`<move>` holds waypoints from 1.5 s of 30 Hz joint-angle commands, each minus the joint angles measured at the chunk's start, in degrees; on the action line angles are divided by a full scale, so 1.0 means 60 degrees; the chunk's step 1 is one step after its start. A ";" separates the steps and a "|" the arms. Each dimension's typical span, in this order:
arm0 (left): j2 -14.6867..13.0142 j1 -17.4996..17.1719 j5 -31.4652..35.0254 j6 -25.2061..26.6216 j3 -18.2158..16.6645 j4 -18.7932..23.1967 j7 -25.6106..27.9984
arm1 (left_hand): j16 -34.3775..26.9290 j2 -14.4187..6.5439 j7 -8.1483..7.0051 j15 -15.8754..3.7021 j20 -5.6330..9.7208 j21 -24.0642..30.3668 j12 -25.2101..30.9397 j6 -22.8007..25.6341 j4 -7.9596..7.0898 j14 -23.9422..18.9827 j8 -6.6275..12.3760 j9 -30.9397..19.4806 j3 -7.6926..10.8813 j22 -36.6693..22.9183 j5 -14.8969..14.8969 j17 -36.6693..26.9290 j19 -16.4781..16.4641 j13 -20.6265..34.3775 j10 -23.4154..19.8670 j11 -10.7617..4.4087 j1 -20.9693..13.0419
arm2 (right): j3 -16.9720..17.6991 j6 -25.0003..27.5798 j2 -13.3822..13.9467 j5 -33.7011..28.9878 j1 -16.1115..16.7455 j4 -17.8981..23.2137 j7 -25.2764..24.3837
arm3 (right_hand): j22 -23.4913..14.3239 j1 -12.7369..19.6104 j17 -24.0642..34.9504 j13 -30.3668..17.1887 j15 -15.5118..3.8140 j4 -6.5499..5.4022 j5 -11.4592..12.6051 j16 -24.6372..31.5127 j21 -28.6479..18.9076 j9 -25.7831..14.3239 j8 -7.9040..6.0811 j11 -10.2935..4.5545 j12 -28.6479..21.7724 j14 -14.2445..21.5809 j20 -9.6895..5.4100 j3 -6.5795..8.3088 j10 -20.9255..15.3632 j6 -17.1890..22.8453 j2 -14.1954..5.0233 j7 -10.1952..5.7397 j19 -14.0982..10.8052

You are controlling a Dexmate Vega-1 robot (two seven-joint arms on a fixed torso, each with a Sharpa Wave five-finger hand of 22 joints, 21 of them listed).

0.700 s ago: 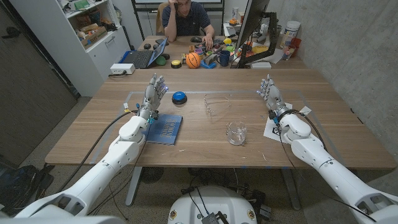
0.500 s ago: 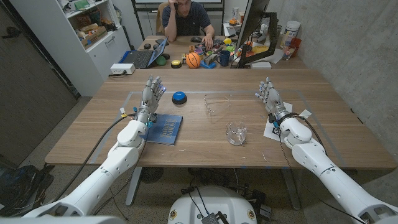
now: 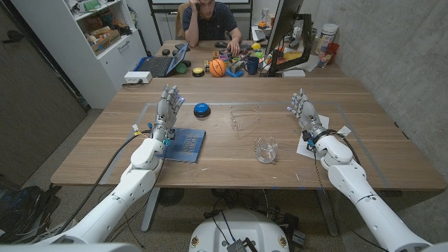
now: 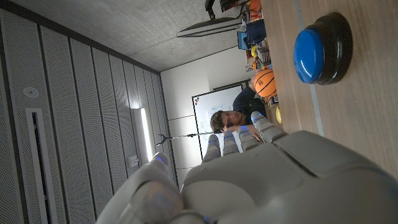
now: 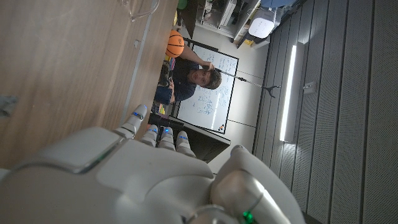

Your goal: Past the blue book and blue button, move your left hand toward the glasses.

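My left hand [image 3: 168,107] points level forward with its fingers apart and holds nothing, at the far left corner of the blue book [image 3: 185,144]. The blue button [image 3: 201,109] sits just to its right, also seen close in the left wrist view as a blue button [image 4: 322,41] beyond my left hand [image 4: 261,180]. The clear glasses [image 3: 242,116] lie further right, near the table's middle. My right hand [image 3: 304,110] points level forward and empty on the right side, fingers spread, seen from behind as my right hand [image 5: 137,180].
A clear glass cup [image 3: 266,149] stands in front of the glasses. A white paper [image 3: 306,145] lies by my right wrist. Behind the table a person [image 3: 213,21] sits at a cluttered desk with a laptop [image 3: 162,63] and an orange ball [image 3: 218,67].
My left hand has drifted slightly left and back, away from the button. My right hand has shifted a little left. The objects have not moved.
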State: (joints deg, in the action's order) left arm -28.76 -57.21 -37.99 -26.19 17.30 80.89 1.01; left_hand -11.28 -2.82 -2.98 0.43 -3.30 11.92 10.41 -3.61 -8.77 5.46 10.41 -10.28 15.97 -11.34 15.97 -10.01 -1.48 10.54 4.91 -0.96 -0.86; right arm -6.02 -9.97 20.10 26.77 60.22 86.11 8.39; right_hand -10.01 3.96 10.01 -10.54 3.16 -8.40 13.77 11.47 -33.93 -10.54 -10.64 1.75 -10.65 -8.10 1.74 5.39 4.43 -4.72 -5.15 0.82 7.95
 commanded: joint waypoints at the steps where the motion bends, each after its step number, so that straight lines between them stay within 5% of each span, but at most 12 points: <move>1: -0.0192 0.0124 0.0536 0.0071 0.0008 0.0201 0.0412 | -0.0038 0.0076 -0.0347 0.0100 -0.0146 0.0029 0.0032 -0.0102 0.0071 0.0106 0.0041 -0.0014 -0.0091 -0.0010 0.0051 -0.0028 0.0050 0.0020 0.0093 -0.0005 -0.0037 | 0.0726 0.0226 -0.0774 -0.0702 -0.0007 -0.0130 0.0669 | -0.0042 0.0027 0.0035 -0.0024 -0.0031 -0.0051 0.0047 0.0034 0.0011 -0.0009 -0.0040 -0.0015 -0.0058 -0.0057 0.0011 0.0006 0.0048 -0.0080 -0.0377 0.0004 0.0057; 5: -0.0337 0.0303 0.1003 0.0103 0.0031 0.0297 0.0666 | -0.0027 0.0305 -0.1146 0.0145 -0.0167 0.0016 0.0027 -0.0108 0.0232 0.0135 0.0048 -0.0008 -0.0205 -0.0005 0.0083 -0.0022 0.0079 0.0019 0.0153 0.0017 -0.0184 | 0.0860 0.0236 -0.0937 -0.0828 -0.0051 -0.0209 0.0827 | -0.0042 0.0027 0.0035 -0.0024 -0.0031 -0.0053 0.0046 0.0033 0.0022 -0.0010 -0.0039 -0.0003 -0.0061 -0.0056 0.0014 0.0004 0.0037 -0.0082 -0.0375 0.0010 0.0049; 10: -0.0461 0.0548 0.1410 0.0165 0.0037 0.0376 0.0877 | 0.0008 0.0423 -0.1522 0.0176 -0.0180 -0.0026 0.0009 -0.0228 0.0363 0.0244 0.0012 -0.0006 -0.0259 -0.0004 0.0120 -0.0021 0.0196 0.0018 0.0246 -0.0071 -0.0325 | 0.1001 0.0260 -0.1113 -0.0925 -0.0099 -0.0312 0.0989 | -0.0043 0.0025 0.0036 -0.0024 -0.0031 -0.0055 0.0044 0.0030 0.0040 -0.0010 -0.0041 0.0006 -0.0059 -0.0059 0.0013 0.0002 0.0040 -0.0076 -0.0371 0.0013 0.0048; 20: -0.1037 0.1061 0.2634 0.0738 0.0183 0.0792 0.1298 | 0.0046 0.0466 -0.1609 0.0187 -0.0109 -0.0086 -0.0056 -0.0491 0.0665 0.0462 0.0003 -0.0017 -0.0211 0.0004 0.0200 -0.0026 0.0399 0.0022 0.0595 -0.0364 -0.0740 | 0.1201 0.0161 -0.1346 -0.1083 -0.0166 -0.0509 0.1219 | -0.0044 0.0018 0.0038 -0.0024 -0.0039 -0.0061 0.0041 0.0028 0.0066 -0.0010 -0.0043 -0.0040 -0.0059 -0.0056 0.0014 -0.0006 0.0034 -0.0070 -0.0363 0.0011 0.0033; 45: -0.1817 0.2271 0.5531 0.1888 0.0902 0.1955 0.1564 | 0.0083 0.0900 -0.1615 0.0334 -0.0184 -0.0179 -0.0100 -0.0854 0.1212 0.1079 0.0037 -0.0046 -0.0383 -0.0005 0.0303 -0.0066 0.0991 0.0039 0.1393 -0.0543 -0.1384 | 0.1423 -0.0055 -0.1677 -0.1104 -0.0249 -0.0843 0.1516 | -0.0047 -0.0026 0.0043 -0.0025 -0.0027 -0.0086 0.0033 0.0034 0.0131 -0.0010 -0.0052 -0.0062 -0.0069 -0.0029 0.0005 -0.0041 -0.0011 -0.0034 -0.0336 0.0023 0.0000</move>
State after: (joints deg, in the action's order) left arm -37.94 -46.86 -11.76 -17.49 20.70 90.18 10.64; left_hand -10.95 2.40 -12.56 2.22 -4.09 11.19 10.15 -8.27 -2.03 9.60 10.40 -10.27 13.64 -11.20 17.40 -10.29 3.82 10.52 9.79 -3.78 -8.50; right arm 1.97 -9.76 10.86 20.20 58.64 81.34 17.02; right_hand -9.99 3.96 10.00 -10.53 3.15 -8.63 13.76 11.47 -33.26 -10.53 -10.64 1.53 -10.64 -8.09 1.74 5.15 4.20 -4.72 -5.15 0.82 7.95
